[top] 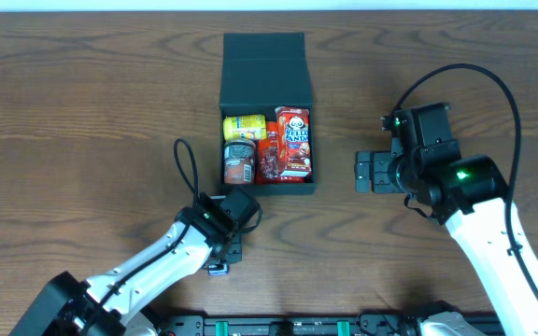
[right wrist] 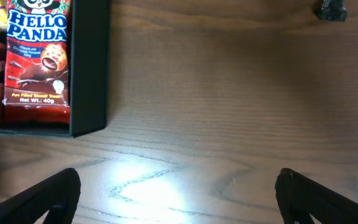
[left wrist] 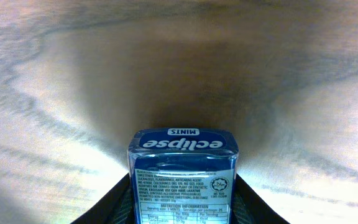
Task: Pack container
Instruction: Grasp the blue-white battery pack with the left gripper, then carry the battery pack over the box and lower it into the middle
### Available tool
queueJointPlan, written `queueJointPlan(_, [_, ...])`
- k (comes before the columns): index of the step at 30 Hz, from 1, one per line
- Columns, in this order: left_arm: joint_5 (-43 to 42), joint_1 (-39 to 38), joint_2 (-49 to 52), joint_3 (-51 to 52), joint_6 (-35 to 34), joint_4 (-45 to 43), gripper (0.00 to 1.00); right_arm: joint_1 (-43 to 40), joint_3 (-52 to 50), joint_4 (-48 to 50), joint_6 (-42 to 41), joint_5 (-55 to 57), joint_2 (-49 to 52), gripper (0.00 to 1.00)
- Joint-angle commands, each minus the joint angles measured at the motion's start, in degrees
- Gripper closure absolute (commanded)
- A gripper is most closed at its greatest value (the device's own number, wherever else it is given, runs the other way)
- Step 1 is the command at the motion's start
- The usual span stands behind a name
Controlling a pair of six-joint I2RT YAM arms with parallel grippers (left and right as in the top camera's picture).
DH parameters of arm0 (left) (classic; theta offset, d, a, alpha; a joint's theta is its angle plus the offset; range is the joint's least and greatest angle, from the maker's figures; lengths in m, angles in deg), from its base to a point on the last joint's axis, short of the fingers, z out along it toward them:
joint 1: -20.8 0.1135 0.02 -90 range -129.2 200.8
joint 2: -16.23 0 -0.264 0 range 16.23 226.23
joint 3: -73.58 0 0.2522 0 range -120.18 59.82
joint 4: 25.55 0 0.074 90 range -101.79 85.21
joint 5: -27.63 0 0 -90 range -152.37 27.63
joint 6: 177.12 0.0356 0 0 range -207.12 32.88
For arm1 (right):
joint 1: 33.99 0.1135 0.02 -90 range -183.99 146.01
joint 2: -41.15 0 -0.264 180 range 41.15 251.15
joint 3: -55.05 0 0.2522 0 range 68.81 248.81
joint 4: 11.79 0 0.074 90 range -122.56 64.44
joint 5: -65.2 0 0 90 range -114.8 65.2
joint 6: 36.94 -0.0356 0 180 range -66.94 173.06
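The dark container (top: 267, 58) stands open at the table's back centre, lid flat behind it. Inside lie a yellow can (top: 245, 126), a dark jar (top: 239, 161), a red packet (top: 271, 159) and a red Hello Panda box (top: 294, 140), which also shows in the right wrist view (right wrist: 37, 59) beside the container wall (right wrist: 91, 68). My left gripper (top: 220, 264) is shut on a blue Eclipse mints tin (left wrist: 182, 171) near the front edge, in front of the container. My right gripper (top: 367, 173) is open and empty over bare table right of the container.
The wooden table (top: 82, 112) spreads left and right of the container. A small dark object (right wrist: 332, 9) lies far off in the right wrist view. A black cable (top: 190, 168) loops above my left arm.
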Motion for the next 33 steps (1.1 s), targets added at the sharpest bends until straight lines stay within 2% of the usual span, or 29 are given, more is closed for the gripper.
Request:
queueJointPlan(1, [0.48, -0.22, -1.42, -5.9, 0.76, 3.23, 0.94, 0.46, -0.35, 0.09, 0.74, 1.25, -0.31, 0.01])
queueJointPlan(7, [0.55, -0.33, -1.57, -18.34, 3.58, 13.42, 0.94, 0.46, -0.35, 0.07, 0.76, 1.25, -0.31, 0.01])
queueJointPlan(13, [0.37, 0.02, -1.46, -30.8, 10.47, 17.75, 0.94, 0.46, -0.35, 0.09, 0.76, 1.44, -0.31, 0.01])
queueJointPlan(18, [-0.98, 3.02, 1.62, -39.63, 16.24, 18.34, 0.94, 0.46, -0.35, 0.09, 0.76, 1.42, -0.31, 0.01])
queueJointPlan(25, [-3.41, 7.26, 14.49, -49.72, 20.98, 18.51, 0.94, 0.46, -0.35, -0.35, 0.76, 1.42, -0.31, 0.01])
queueJointPlan(33, [-3.69, 8.2, 24.92, -51.01, 21.0, 10.69, 0.94, 0.46, -0.35, -0.35, 0.76, 1.46, -0.31, 0.01])
